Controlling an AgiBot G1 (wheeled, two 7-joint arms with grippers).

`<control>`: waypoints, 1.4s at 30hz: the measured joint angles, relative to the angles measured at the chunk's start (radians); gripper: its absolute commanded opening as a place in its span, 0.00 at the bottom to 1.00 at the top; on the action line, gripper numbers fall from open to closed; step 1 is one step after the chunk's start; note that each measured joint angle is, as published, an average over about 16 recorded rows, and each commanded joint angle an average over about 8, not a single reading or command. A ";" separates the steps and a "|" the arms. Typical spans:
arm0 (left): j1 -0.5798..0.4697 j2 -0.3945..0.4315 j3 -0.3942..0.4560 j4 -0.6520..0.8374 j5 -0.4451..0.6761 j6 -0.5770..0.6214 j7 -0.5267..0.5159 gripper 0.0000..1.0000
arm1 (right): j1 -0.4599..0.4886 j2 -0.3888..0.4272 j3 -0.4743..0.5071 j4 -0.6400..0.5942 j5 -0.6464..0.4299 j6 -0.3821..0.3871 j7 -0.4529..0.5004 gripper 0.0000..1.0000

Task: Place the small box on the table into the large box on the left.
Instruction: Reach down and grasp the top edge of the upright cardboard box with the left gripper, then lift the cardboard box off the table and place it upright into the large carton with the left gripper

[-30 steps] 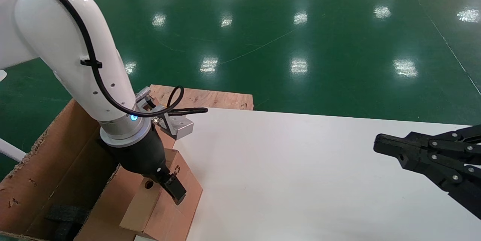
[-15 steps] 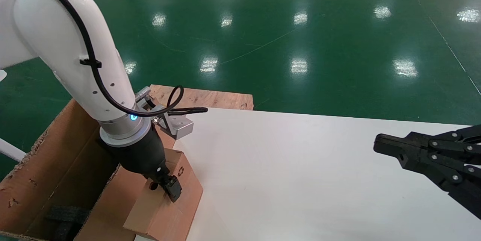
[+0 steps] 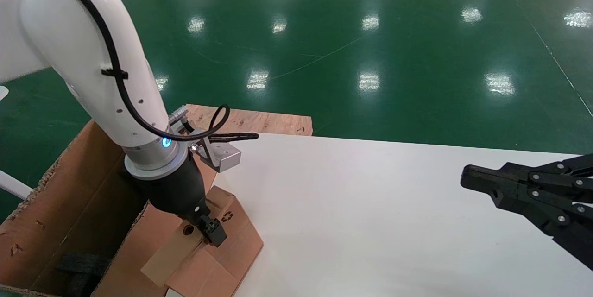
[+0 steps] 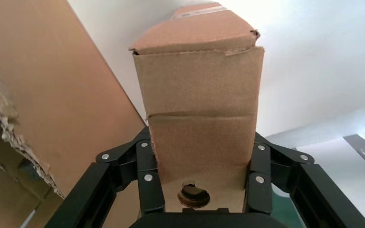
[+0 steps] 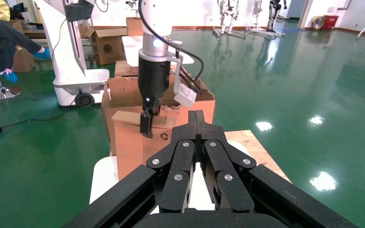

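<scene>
The left end effector [image 3: 209,228] has hold of the small box [image 3: 217,246]. Its two black fingers [image 4: 150,183] press on both sides of the box, close to the round hole [image 4: 193,194]. So it is closed tight on the box, only as wide as the box is.

The small box sits at the corner of the white surface [image 3: 394,223], right beside the big box [image 3: 69,204]. It is tilted, and a loose flap [image 3: 169,253] sticks out from it toward the big box. A small recycling mark [image 3: 227,216] shows on its side. The small box is not yet inside the big box.

The big box stands open just past that edge of the surface. Its flap edges are torn and ragged. Something black [image 3: 76,269] lies down inside it.

A brown wooden board [image 3: 259,122] lies behind the big box, touching the far edge of the surface. A small silver block [image 3: 222,155] sticks out from the left wrist, above the small box.

The right end effector [image 3: 468,177] hangs over the other side of the surface, well apart from the small box. Its fingers [image 5: 197,126] are pressed together, and it holds nothing.

All around is a shiny green floor [image 3: 370,33].
</scene>
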 measured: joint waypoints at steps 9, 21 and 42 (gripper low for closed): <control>-0.117 0.021 -0.071 0.140 -0.021 0.018 0.135 0.00 | 0.000 0.000 0.000 0.000 0.000 0.000 0.000 0.00; -0.285 0.050 -0.115 0.578 0.032 0.094 0.481 0.00 | 0.000 0.000 0.000 0.000 0.000 0.000 0.000 0.00; -0.202 0.018 0.069 1.008 0.144 0.175 0.730 0.00 | 0.000 0.000 0.000 0.000 0.000 0.000 0.000 0.00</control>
